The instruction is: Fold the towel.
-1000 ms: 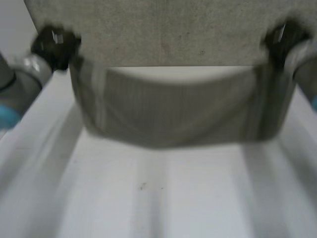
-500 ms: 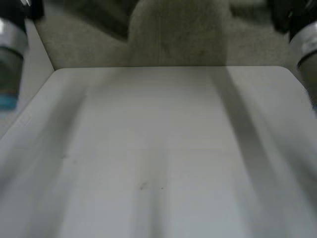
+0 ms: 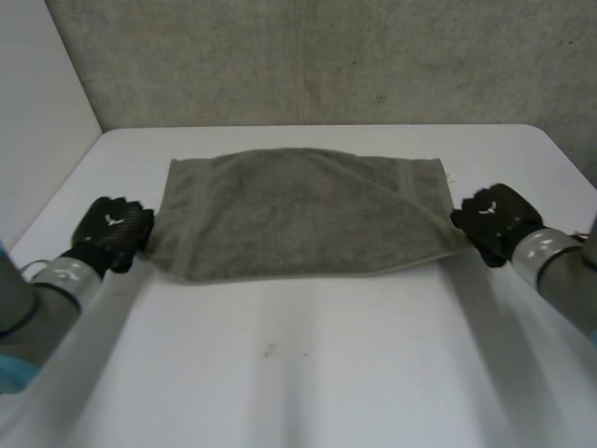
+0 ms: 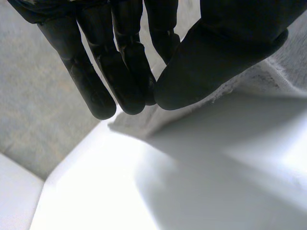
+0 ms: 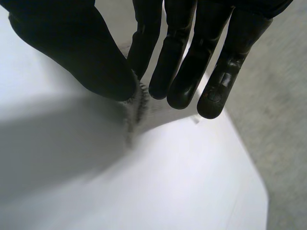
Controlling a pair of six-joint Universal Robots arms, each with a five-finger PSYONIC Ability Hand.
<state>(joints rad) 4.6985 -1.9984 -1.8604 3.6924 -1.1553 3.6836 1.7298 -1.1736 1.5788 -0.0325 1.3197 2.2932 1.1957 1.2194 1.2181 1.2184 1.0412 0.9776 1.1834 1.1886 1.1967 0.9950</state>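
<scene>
The white table (image 3: 308, 373) is sitting against a grey wall (image 3: 326, 56). The towel (image 3: 298, 215) is being laid across the table's far half, with a slanted crease crossing its right part. The left arm (image 3: 37, 299) is reaching in low along the table to the towel's near left corner, and the right arm (image 3: 560, 280) is doing the same at the near right corner. The left hand (image 3: 112, 231) is coming down at its corner, and in its wrist view the thumb is closing against the fingers (image 4: 129, 91) over the towel's edge. The right hand (image 3: 494, 219) is pinching the frayed corner between thumb and nearly straight fingers (image 5: 168, 81).
</scene>
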